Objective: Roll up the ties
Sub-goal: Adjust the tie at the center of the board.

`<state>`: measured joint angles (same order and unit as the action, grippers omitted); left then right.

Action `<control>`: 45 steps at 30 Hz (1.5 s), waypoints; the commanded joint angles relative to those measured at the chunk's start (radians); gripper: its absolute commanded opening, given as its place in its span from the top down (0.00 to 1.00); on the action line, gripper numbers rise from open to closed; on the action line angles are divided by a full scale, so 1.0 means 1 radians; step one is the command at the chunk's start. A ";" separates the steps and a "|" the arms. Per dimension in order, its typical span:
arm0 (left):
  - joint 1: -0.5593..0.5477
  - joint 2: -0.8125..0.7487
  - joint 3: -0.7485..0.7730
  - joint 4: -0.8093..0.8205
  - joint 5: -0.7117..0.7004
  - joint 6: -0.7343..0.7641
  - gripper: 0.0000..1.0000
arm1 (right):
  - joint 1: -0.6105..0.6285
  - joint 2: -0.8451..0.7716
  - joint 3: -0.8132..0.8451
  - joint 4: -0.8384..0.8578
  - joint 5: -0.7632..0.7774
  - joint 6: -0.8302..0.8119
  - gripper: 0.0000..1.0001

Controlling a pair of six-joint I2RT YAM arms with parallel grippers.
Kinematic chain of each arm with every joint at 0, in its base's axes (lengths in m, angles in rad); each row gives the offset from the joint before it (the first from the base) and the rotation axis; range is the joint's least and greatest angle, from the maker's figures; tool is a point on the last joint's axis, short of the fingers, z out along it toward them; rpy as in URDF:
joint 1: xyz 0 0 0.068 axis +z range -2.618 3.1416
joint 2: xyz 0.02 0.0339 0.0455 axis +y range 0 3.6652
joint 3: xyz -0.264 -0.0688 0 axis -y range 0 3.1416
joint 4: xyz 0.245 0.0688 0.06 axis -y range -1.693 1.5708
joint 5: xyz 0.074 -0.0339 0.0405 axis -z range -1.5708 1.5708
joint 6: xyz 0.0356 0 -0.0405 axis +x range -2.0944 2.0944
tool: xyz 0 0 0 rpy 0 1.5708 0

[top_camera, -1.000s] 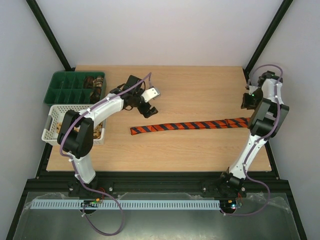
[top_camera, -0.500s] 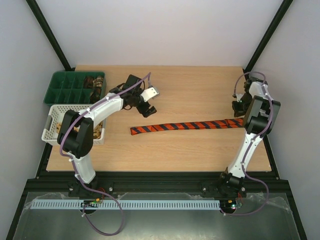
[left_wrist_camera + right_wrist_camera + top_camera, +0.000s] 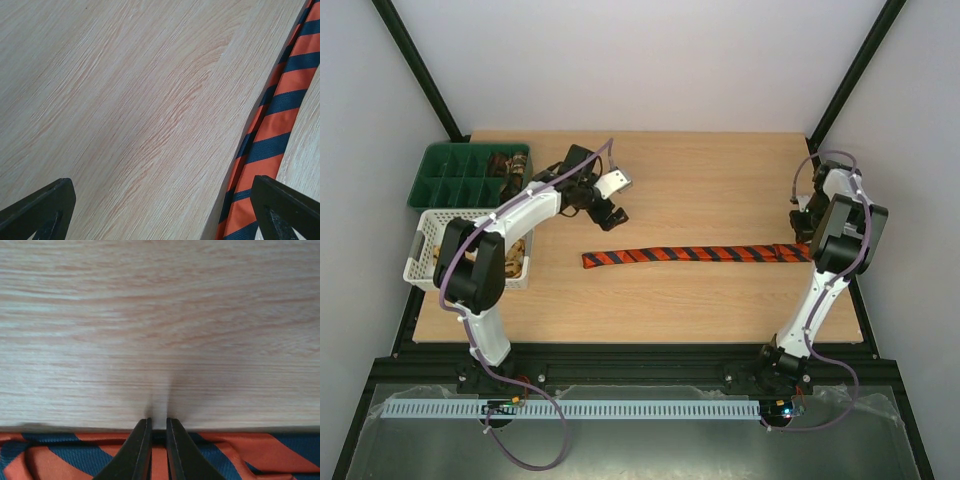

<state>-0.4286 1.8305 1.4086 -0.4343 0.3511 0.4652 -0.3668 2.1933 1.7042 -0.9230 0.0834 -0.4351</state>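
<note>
A red-and-black striped tie (image 3: 690,254) lies flat and nearly straight across the table, left to right. My right gripper (image 3: 804,232) is at the tie's right end. In the right wrist view its jaws (image 3: 159,423) stand almost together, pinching the edge of the striped fabric (image 3: 60,456). My left gripper (image 3: 610,196) hovers open above bare wood, behind the tie's left end. The left wrist view has its fingertips (image 3: 45,207) wide apart, with the tie (image 3: 272,130) running past the right one and nothing between them.
A green compartment tray (image 3: 450,185) sits at the back left with rolled ties (image 3: 507,163) in its right cells. A white lattice basket (image 3: 423,262) in front of it holds tan ties. The right arm stands near the table's right edge.
The right gripper came down onto the tie's right end and closed on it. The tie now lies straighter. The left gripper drifted slightly back and left, still open.
</note>
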 commanded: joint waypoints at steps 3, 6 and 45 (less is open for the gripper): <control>0.038 -0.002 0.029 -0.039 0.046 -0.016 0.01 | -0.015 -0.057 -0.010 -0.127 -0.010 -0.063 0.89; 0.048 -0.006 0.029 -0.048 0.048 -0.006 0.01 | -0.019 -0.053 0.007 -0.164 -0.005 -0.088 0.88; 0.129 -0.160 -0.253 -0.201 0.108 0.366 0.01 | 0.155 -0.181 0.094 -0.113 -0.946 -0.134 0.01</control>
<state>-0.2840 1.6695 1.2232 -0.5797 0.5106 0.7113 -0.3092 2.1349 1.8938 -1.0149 -0.8413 -0.4831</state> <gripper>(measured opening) 0.988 0.986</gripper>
